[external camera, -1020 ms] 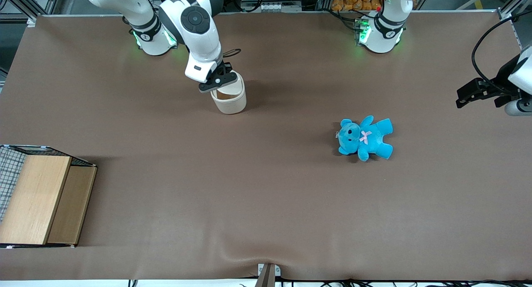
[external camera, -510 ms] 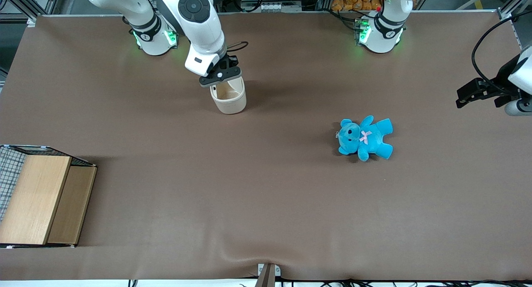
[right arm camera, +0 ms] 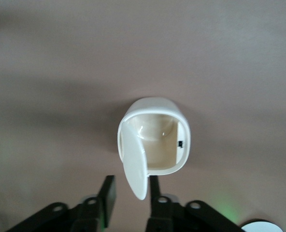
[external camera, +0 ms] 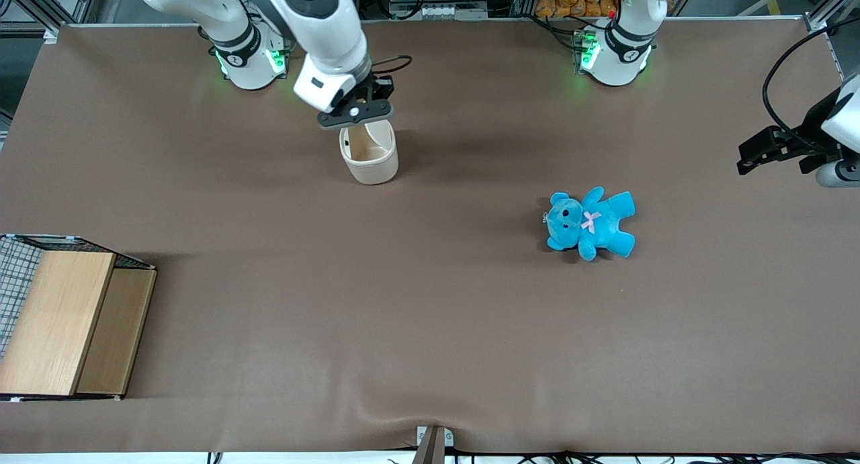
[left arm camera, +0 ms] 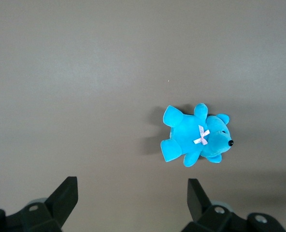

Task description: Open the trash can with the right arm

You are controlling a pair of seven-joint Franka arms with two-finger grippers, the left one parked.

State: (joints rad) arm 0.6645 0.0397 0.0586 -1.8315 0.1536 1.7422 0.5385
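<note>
One trash can [external camera: 369, 156], one blue teddy [external camera: 590, 223], one wooden box [external camera: 67, 319] on the table [external camera: 430, 316]. Can upright, lid [right arm camera: 133, 162] flipped up, teddy at its 4 o'clock. Gripper [external camera: 357, 111] just above the can's 12 o'clock rim; fingers [right arm camera: 108, 194] slightly parted around the lid's edge, contact unclear.

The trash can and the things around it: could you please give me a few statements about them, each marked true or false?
1. The trash can's lid is swung up, showing the inside. True.
2. The right arm's hand hangs above the blue teddy bear. False: it is above the trash can.
3. The teddy lies inside the trash can. False: it lies on the table.
4. The wooden box sits toward the working arm's end. True.
</note>
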